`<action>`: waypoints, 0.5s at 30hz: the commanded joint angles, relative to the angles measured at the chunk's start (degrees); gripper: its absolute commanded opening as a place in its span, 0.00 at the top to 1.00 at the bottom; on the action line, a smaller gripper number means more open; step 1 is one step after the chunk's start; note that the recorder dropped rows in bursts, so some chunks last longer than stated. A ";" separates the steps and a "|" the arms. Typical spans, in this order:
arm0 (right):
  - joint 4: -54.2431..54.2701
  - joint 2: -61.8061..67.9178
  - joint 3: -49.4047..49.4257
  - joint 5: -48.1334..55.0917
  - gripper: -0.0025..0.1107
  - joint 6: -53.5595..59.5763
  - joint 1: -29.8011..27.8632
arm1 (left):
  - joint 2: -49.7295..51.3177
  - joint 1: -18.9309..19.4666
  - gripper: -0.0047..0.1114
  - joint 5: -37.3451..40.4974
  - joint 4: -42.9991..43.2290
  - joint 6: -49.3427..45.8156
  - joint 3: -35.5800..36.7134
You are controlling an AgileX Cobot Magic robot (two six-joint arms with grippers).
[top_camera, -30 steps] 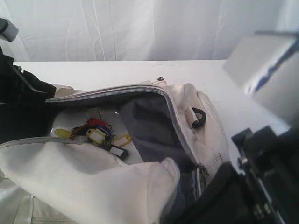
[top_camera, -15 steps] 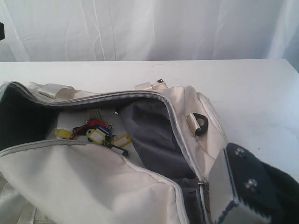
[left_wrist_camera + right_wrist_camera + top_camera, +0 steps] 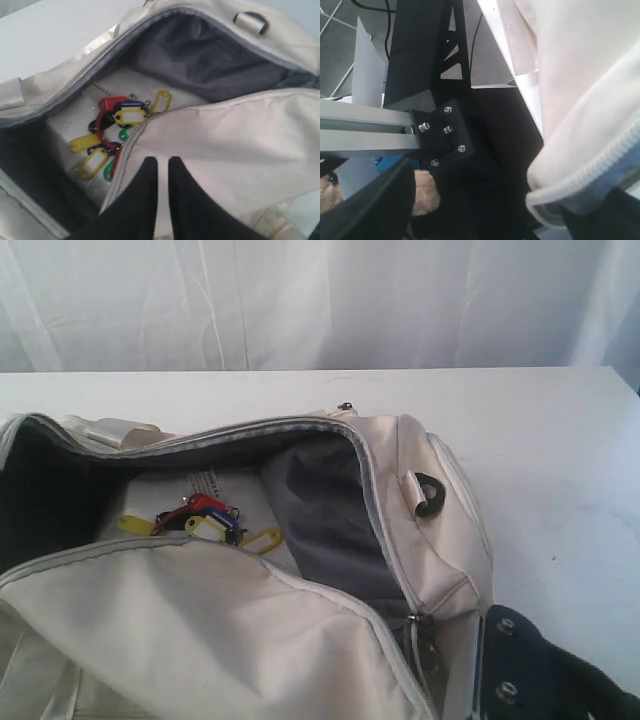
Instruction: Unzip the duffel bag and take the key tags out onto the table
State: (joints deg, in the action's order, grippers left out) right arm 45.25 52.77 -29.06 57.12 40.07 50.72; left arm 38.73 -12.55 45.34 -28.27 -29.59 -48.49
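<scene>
Exterior view: table [image 3: 560,440] bears duffel bag [image 3: 200,640], unzipped, mouth gaping | key tags [image 3: 205,525] bunched inside | left gripper [image 3: 162,162] over the near flap, fingers almost together, gripping nothing; tags near but apart, beyond the zipper edge | right gripper [image 3: 520,670] at the bag's end, seemingly spread wide.

I see a white curtain [image 3: 300,300] hanging across the back. A white packet [image 3: 145,85] lies flat, its barcode label [image 3: 97,91] facing up. In the right wrist view I make out an aluminium rail [image 3: 365,132], a black bracket [image 3: 445,135] with five screws, and grey floor [image 3: 345,55].
</scene>
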 commanded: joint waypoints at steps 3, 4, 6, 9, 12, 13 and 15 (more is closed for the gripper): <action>2.98 -0.50 0.46 2.42 0.33 -0.23 0.20 | 5.69 -0.14 0.42 -2.80 1.43 -5.54 -0.16; 3.79 -0.50 0.46 3.40 0.33 -0.23 0.20 | 6.84 -0.14 0.37 -4.36 1.43 -5.54 -0.16; 5.69 -0.50 0.46 5.73 0.33 0.60 0.20 | 9.88 -0.14 0.32 -7.74 1.33 -5.54 -0.16; 7.76 -0.65 0.33 8.09 0.33 2.12 0.20 | 15.62 -0.14 0.34 -9.09 1.33 -5.41 -0.16; 8.59 -0.65 -0.27 11.12 0.33 2.12 0.20 | 21.65 -0.14 0.36 -10.04 -0.02 -6.27 -0.16; 8.59 -0.65 -0.27 11.43 0.33 2.12 0.20 | 23.44 -0.14 0.36 -10.58 -1.48 -7.48 -0.16; 8.22 -0.65 -0.27 11.92 0.33 2.12 0.20 | 26.45 -0.14 0.36 -10.91 -5.24 -11.26 -0.16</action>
State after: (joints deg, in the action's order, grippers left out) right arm 52.95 52.62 -29.07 64.92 41.68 50.83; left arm 62.15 -12.55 34.71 -28.70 -37.21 -48.49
